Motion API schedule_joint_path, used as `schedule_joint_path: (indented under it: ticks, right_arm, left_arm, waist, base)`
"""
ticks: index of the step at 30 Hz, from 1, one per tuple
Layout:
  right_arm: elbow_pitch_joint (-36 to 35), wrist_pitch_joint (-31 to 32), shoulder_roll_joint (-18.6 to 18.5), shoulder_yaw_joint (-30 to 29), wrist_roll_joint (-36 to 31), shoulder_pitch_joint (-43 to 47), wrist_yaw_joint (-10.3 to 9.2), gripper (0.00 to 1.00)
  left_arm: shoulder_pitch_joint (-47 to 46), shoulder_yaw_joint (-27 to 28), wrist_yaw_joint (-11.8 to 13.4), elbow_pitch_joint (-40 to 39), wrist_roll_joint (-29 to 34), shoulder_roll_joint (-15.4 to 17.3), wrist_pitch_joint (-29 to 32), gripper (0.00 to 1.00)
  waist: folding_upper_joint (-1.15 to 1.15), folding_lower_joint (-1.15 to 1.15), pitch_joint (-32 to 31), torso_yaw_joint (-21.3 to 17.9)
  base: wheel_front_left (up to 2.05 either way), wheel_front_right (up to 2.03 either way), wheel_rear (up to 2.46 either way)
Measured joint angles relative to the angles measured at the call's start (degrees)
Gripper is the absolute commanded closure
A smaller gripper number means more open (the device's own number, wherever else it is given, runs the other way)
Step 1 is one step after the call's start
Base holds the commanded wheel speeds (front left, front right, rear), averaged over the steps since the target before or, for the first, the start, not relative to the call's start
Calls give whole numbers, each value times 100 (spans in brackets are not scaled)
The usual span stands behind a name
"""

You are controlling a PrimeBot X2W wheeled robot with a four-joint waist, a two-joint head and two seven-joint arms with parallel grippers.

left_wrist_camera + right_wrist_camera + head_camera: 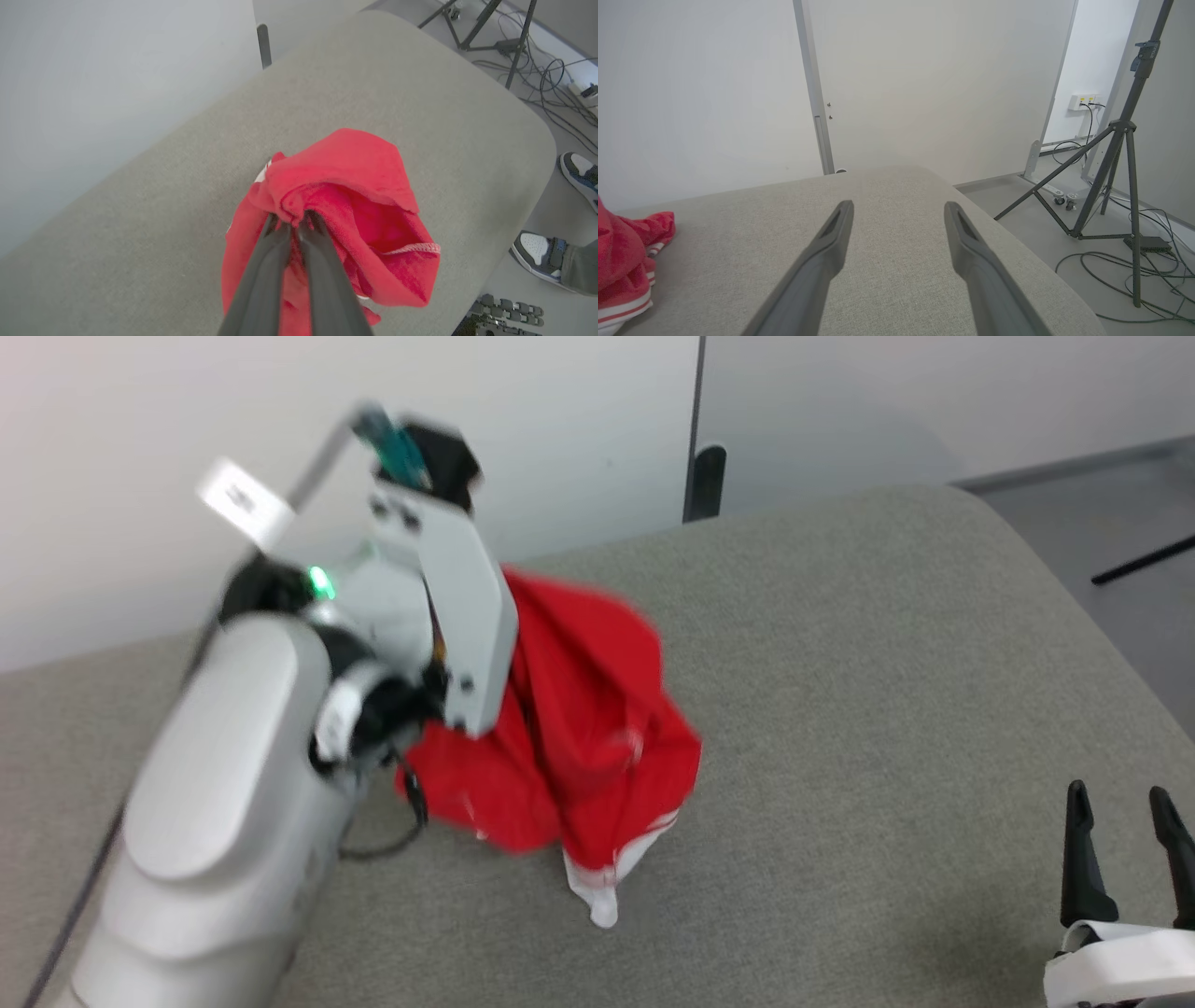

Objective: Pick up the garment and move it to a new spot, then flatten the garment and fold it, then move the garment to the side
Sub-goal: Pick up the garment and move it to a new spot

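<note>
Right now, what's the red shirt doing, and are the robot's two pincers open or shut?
left pincer: shut on the garment.
garment: bunched up, hanging from the left pincer.
right pincer: open, empty, over the table.

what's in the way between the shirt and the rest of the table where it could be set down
Nothing visible. The left claw is shut on the shirt, and the grey table to its right shows no obstacle as far as the open right claw at the near edge.
</note>
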Motion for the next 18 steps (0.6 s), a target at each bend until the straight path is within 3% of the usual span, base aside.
schedule_joint_path:
  ticks: [9,16,18]
  right_arm:
    - [532,-203,20,201,69,-281,0,0]
    - [747,-235,23,338,66,-364,0,0]
    - [779,-226,26,363,59,-367,0,0]
  left_arm:
    - [1004,-350,-24,47,-73,154,189,100]
    - [1355,-538,-163,290,-194,178,274,100]
    - [1357,-508,-166,324,-222,167,200,60]
  waist:
    - [0,0,368,-119]
    - [0,0,315,0]
    - [0,0,242,42]
  base:
    - [0,0,0]
    - [0,0,0]
    - [0,0,0]
